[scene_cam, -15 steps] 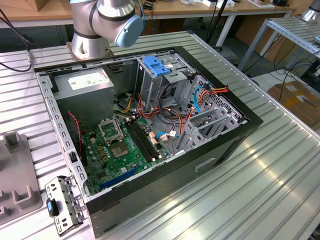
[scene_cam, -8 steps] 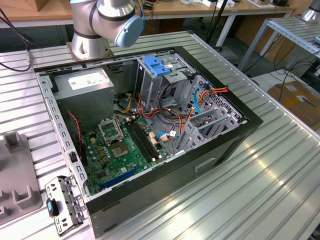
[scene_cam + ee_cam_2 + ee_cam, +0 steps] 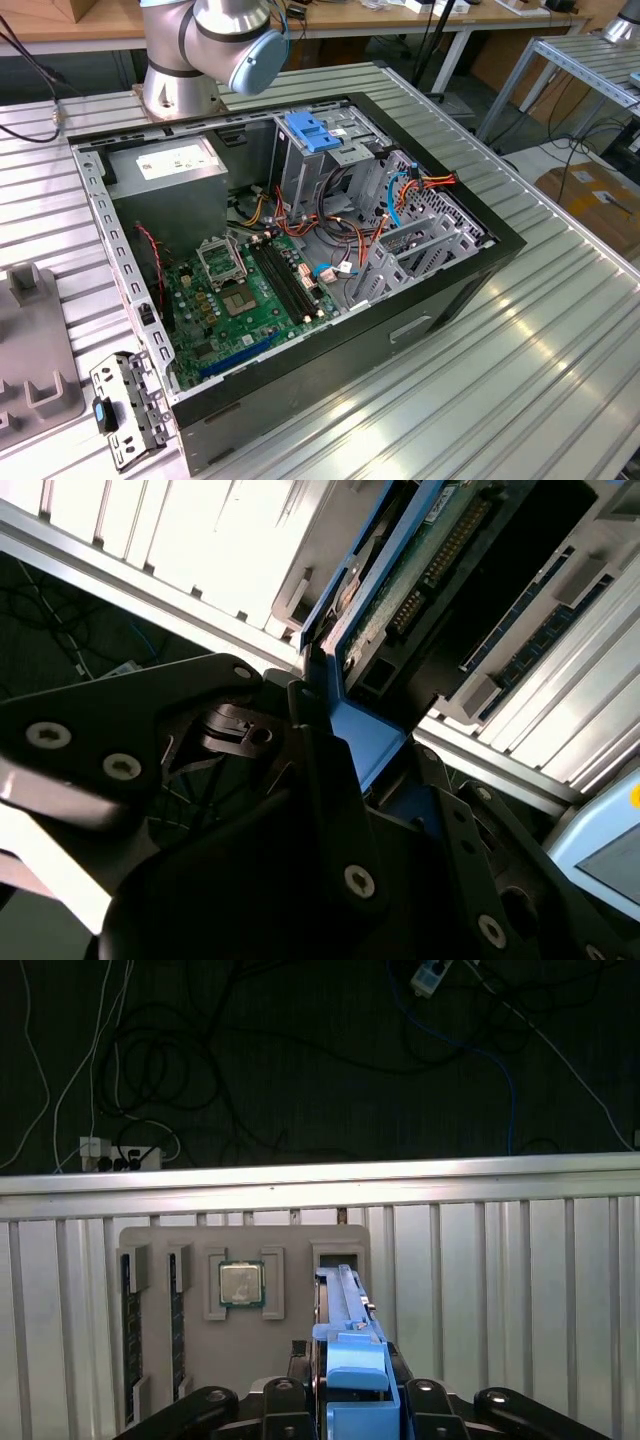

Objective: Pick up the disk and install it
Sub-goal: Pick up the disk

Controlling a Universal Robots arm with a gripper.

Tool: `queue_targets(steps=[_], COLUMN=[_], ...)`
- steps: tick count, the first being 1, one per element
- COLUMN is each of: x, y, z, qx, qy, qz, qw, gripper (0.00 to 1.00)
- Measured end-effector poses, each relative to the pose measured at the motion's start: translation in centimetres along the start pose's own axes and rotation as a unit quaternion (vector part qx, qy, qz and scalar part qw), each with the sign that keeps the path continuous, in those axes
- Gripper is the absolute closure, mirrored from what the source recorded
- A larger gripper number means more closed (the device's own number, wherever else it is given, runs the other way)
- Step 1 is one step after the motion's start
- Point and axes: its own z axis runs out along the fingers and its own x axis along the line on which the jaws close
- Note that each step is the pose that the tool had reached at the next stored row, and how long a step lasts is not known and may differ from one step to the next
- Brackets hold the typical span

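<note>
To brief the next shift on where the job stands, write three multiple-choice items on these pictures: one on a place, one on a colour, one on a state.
1. Where is the disk?
A. Mounted in a drive bay
B. Lying flat on the floor
C. Standing on edge in a slot of the grey tray

2. What colour is the disk's side rail?
A. Blue
B. Red
C. Yellow

3. How is the computer case?
A. Closed, side panel on
B. Open, with the motherboard exposed
C. Standing upright and wrapped

Answers:
1. C: the first wrist view shows it on edge in the tray, with the end effector at its rail.
2. A: both wrist views show a blue rail.
3. B: the exterior view looks straight into the case at the green board.
</note>
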Motion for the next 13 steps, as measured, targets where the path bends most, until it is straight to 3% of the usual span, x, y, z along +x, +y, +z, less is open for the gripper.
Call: queue_targets(steps=[13], x=[-0.01], y=[-0.02], z=[-0.61], qx=[0.0001], qy=[0.0000], qz=[0.000], qw=[1.00000], gripper=[0.63])
